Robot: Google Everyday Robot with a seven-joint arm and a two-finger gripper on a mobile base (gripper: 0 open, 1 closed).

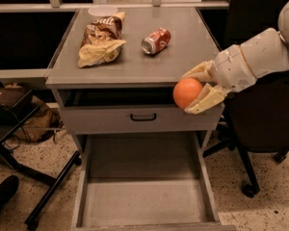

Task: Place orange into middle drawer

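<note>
One risk: gripper (194, 91) pinching orange (186, 92) hangs high over drawer (144, 201); dropped here, it may bounce out.

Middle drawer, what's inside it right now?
Only bare grey floor shows in the middle drawer; its rear, under the cabinet, is hidden. The claw holds the orange above its right side.

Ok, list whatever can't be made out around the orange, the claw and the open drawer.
Camera view:
- orange: right side hidden by the claw gripping it at the cabinet's front-right corner.
- middle drawer: front cut off by the bottom edge.
- top drawer: inside too dark.
</note>
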